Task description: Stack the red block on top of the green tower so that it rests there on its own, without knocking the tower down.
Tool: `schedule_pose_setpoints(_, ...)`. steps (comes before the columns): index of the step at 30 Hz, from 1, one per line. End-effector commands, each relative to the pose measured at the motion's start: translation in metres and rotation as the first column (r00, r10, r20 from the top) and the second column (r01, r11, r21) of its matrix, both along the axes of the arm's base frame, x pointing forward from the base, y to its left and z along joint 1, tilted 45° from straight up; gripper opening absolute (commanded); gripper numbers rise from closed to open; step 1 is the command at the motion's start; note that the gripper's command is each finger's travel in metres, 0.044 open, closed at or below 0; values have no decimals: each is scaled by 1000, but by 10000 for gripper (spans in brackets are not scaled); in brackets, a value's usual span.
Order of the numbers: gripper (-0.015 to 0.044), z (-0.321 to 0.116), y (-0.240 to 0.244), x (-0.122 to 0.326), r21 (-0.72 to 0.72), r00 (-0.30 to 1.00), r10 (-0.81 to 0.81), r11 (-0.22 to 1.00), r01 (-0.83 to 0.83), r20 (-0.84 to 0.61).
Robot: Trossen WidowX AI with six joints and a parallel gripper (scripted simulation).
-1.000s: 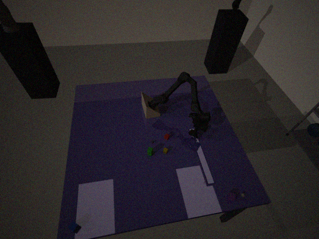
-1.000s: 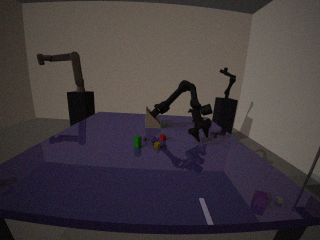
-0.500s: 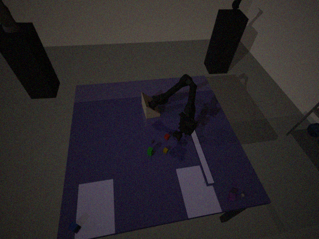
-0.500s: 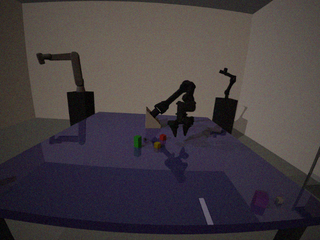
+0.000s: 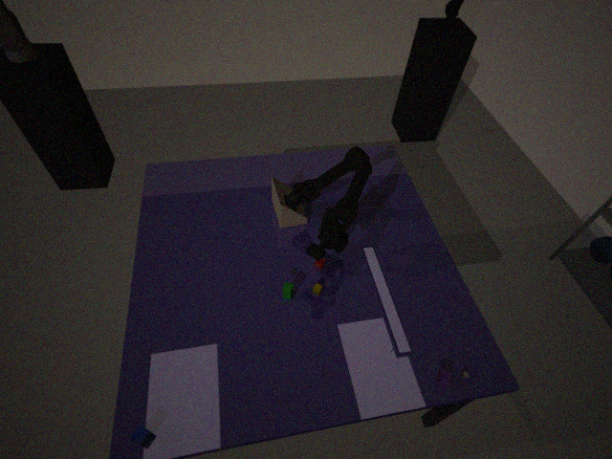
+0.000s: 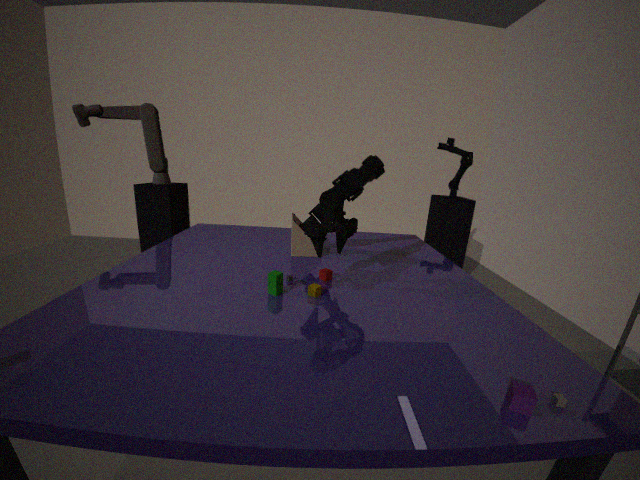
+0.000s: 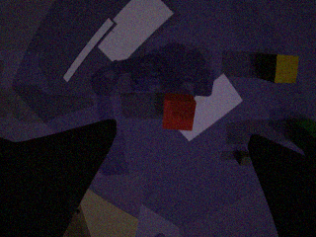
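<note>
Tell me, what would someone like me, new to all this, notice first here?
Probably the dark robot arm bent over the purple table, its open fingers above the small red block. Next, the bright green tower and the yellow block, both standing near the red one on the tabletop.

Red block (image 7: pixel 179 113) between open gripper (image 7: pixel 184 133) fingers in view, untouched; yellow block (image 7: pixel 286 68) apart.
</note>
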State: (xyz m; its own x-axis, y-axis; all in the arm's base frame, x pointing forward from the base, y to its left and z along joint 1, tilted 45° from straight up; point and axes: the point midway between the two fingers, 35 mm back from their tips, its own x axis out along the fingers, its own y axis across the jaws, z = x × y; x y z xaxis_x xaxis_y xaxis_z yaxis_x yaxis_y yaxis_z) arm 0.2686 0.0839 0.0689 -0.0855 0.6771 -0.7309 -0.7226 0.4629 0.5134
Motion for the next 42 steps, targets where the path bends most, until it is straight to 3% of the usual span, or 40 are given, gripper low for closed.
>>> schedule_pose_setpoints(1, 440, -3, -12, -5, 27, 999, 30, 999, -30, -15)
schedule_pose_setpoints(14, 440, -34, 20, -9, 29, 999, 30, 999, -30, -14)
schedule_pose_setpoints(42, 440, -58, 45, -14, 30, 999, 30, 999, -30, -14)
